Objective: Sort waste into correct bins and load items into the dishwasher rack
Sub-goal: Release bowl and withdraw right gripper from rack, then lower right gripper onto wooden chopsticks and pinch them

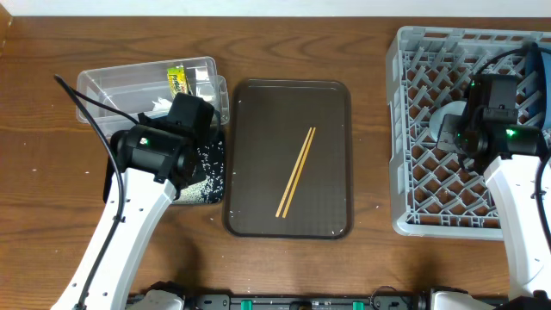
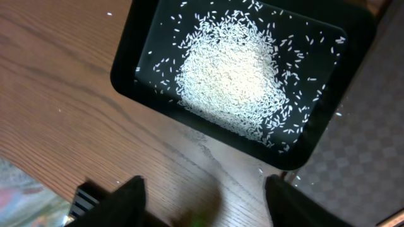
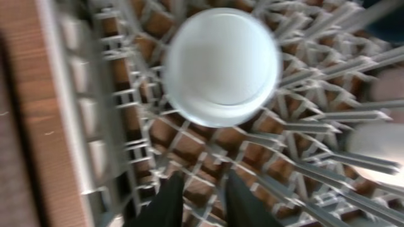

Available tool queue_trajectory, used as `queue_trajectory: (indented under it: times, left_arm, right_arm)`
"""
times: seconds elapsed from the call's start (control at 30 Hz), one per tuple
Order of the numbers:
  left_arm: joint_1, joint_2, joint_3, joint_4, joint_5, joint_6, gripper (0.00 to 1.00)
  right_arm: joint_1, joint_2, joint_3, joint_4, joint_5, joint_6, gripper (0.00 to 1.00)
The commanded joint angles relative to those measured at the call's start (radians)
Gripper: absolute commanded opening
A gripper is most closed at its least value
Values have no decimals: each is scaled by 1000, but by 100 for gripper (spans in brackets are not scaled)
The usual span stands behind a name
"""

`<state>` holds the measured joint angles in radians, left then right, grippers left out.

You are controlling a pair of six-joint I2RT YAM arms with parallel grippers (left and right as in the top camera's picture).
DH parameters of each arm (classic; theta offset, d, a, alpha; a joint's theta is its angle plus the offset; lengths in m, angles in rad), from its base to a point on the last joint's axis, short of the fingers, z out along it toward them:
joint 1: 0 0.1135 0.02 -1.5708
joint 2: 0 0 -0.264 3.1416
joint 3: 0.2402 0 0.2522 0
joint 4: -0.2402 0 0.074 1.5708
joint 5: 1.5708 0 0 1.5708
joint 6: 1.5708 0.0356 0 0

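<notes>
The shallow black tray holds a heap of white rice grains. My left gripper hangs above the wood beside it, open, with nothing between its fingers. Behind the tray, the clear tub holds the yellow-green wrapper and white tissue. The wooden chopsticks lie on the brown serving tray. Over the grey dishwasher rack, my right gripper stands slightly open and empty, just short of a pale light-blue bowl. A dark-blue bowl shows at the rack's far corner.
Two small cups, one white and one pinkish, sit in the rack to the right of the pale bowl. A few stray rice grains lie on the wooden table next to the black tray.
</notes>
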<state>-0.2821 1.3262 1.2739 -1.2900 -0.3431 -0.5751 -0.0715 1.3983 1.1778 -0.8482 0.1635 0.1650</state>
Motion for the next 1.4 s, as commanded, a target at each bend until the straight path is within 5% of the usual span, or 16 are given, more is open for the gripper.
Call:
queue_trajectory:
  times: [0.0, 0.4, 0.8, 1.37]
  left_arm:
    - [6, 0, 5, -4, -6, -10, 68]
    - [23, -1, 5, -3, 19, -10, 72]
    - [224, -2, 5, 16, 204, 92, 73]
    - [240, -2, 5, 19, 205, 92, 73]
  right_arm:
    - [21, -5, 0, 16, -164, -2, 24]
    - [356, 28, 0, 86, -254, 49, 39]
    - [663, 269, 0, 169, -148, 216, 39]
    - [742, 537, 0, 297, -113, 363, 36]
